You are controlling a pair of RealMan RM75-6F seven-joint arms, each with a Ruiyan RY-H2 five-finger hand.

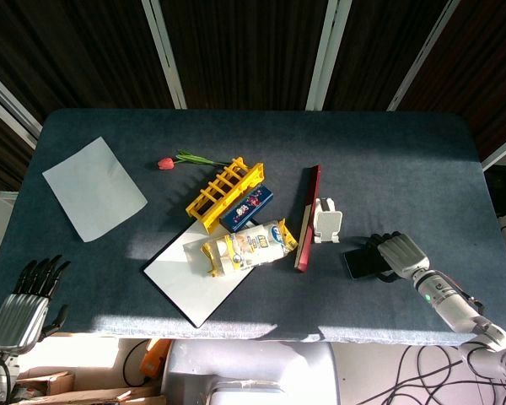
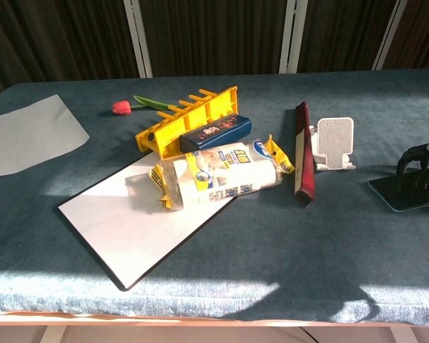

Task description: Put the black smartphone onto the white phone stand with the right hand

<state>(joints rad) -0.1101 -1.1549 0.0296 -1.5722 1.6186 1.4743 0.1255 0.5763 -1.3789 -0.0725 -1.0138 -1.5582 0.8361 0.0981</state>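
At the far right edge, the right hand (image 2: pixel 423 161) shows only in part, its dark fingers (image 2: pixel 412 158) curled down onto the black smartphone (image 2: pixel 404 193), which lies flat on the blue worktop (image 2: pixel 272 264); whether the fingers actually grip it cannot be told. Just left of the hand stands the white phone stand (image 2: pixel 334 142), upright and apart from the phone. Further left of the hand, touching the stand's side, lies a dark red book (image 2: pixel 302 151). Beyond that, well away from the hand, a snack bag (image 2: pixel 214 174) rests partly on a white board (image 2: pixel 136 221), with a yellow rack (image 2: pixel 188 119), a blue box (image 2: pixel 216 132), a red tulip (image 2: pixel 123 107) and a grey sheet (image 2: pixel 28 133) farther still.
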